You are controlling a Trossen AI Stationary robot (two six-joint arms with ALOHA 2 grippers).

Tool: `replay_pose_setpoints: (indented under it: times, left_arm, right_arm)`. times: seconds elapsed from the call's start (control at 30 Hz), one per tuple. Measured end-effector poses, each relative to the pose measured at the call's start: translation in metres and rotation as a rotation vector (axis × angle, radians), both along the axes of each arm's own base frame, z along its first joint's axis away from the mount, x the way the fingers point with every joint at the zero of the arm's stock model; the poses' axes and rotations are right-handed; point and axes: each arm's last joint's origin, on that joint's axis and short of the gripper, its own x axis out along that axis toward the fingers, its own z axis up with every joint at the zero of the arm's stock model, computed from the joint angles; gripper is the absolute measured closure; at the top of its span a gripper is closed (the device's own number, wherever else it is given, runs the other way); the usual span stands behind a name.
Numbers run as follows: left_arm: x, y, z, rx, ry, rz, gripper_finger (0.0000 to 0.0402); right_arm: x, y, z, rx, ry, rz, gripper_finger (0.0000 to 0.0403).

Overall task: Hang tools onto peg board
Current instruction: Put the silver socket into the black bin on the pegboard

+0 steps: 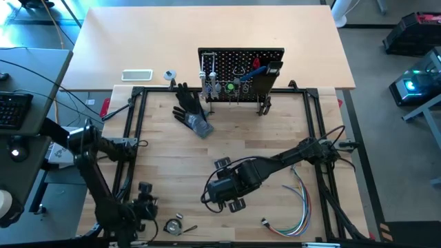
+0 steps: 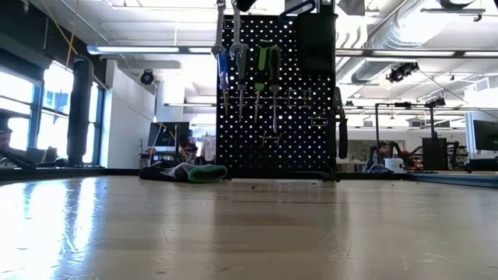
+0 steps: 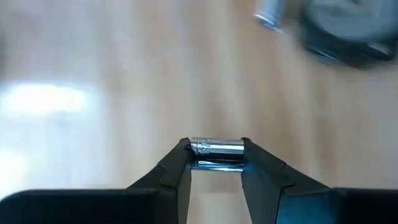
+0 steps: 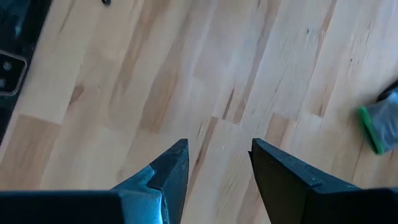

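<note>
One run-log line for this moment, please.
left gripper: shut on silver socket | right gripper: open, empty, over table

surface: pale wood planks, smooth, faint sheen | socket: polished shiny metal | peg board: matt black perforated panel | glove: dark cloth | left gripper fingers: matt black plastic

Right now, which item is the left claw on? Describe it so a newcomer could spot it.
Start at the table's near-left corner, where the left arm reaches down. Its claw is clamped on a small silver socket, held end to end between the fingertips. It is a short shiny cylinder; the round tool lying nearby is wider and flatter.
</note>
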Motion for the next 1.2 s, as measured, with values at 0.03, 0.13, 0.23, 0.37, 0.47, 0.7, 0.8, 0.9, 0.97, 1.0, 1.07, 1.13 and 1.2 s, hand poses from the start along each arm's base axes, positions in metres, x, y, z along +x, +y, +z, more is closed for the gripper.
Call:
replay_pose_setpoints:
  times: [0.03, 0.13, 0.23, 0.37, 0.47, 0.7, 0.8, 0.9, 0.97, 1.0, 1.07, 1.13, 1.2]
  left_arm:
    - [0.001, 0.006, 0.009, 0.03, -0.038, 0.003, 0.0307]
    - [0.01, 0.024, 0.035, 0.094, -0.182, 0.011, 0.0307]
    - [0.02, 0.045, 0.06, 0.15, -0.314, -0.003, 0.0307]
    - [0.031, 0.071, 0.092, 0.229, -0.455, -0.037, 0.0307]
    - [0.035, 0.092, 0.116, 0.282, -0.532, -0.052, 0.0307]
    - [0.04, 0.133, 0.164, 0.295, -0.666, -0.054, 0.0307]
    - [0.045, 0.144, 0.182, 0.271, -0.73, -0.077, 0.0307]
    - [0.052, 0.152, 0.197, 0.257, -0.799, -0.12, 0.0307]
    - [0.059, 0.156, 0.204, 0.265, -0.832, -0.155, 0.0307]
    - [0.062, 0.159, 0.206, 0.269, -0.845, -0.173, 0.0307]
    - [0.068, 0.164, 0.21, 0.278, -0.866, -0.192, 0.0307]
    - [0.073, 0.17, 0.212, 0.285, -0.875, -0.201, 0.0307]
    - [0.077, 0.178, 0.212, 0.281, -0.874, -0.198, 0.0307]
  right_arm:
    - [-0.001, 0.0, 0.0, -0.005, 0.01, -0.005, 0.0236]
    - [-0.006, 0.004, -0.001, -0.017, 0.027, -0.022, 0.0236]
    - [-0.007, 0.011, -0.001, -0.006, 0.009, -0.021, 0.0236]
    - [-0.005, 0.024, 0.002, 0.035, -0.05, 0.044, 0.0236]
    - [-0.004, 0.035, 0.005, 0.061, -0.1, 0.146, 0.0236]
    - [-0.007, 0.032, 0.003, 0.022, -0.051, 0.208, 0.0236]
    - [-0.008, 0.023, 0.001, 0.023, 0.004, 0.201, 0.0236]
    - [-0.008, 0.019, 0.001, 0.055, 0.034, 0.226, 0.0236]
    - [-0.006, 0.016, 0.001, 0.081, 0.039, 0.264, 0.0236]
    - [-0.005, 0.015, 0.001, 0.096, 0.038, 0.285, 0.0236]
    - [-0.002, 0.012, 0.002, 0.123, 0.031, 0.316, 0.0236]
    - [0.002, 0.004, 0.002, 0.155, 0.032, 0.333, 0.0236]
    - [0.003, -0.004, 0.006, 0.18, 0.038, 0.325, 0.0236]
